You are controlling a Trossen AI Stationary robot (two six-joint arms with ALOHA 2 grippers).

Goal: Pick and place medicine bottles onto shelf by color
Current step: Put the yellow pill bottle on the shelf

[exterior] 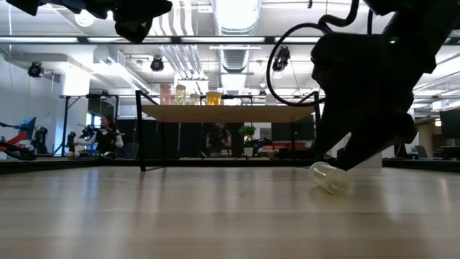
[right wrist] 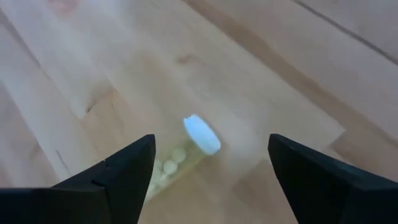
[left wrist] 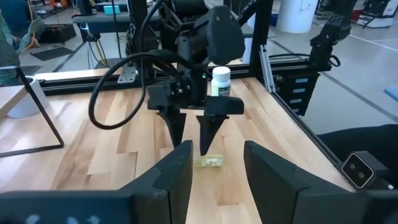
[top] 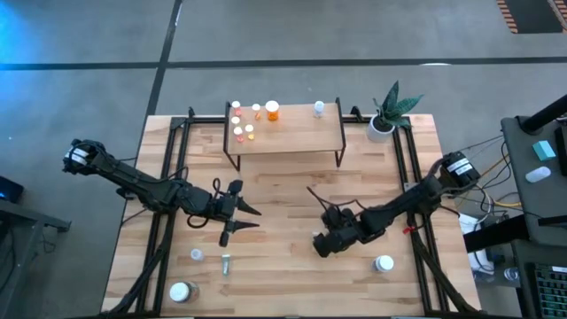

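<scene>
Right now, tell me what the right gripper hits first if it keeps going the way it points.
Likely the small clear yellowish white-capped bottle lying on the wooden table, between the open right gripper fingers.

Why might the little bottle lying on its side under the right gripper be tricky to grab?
The small clear bottle lies on its side on the wooden table, so it may well roll if the right gripper nudges it. It looks like smooth plastic, so probably slippery. The pills inside could shift, though it likely weighs little. The fingers stand open around it.
</scene>
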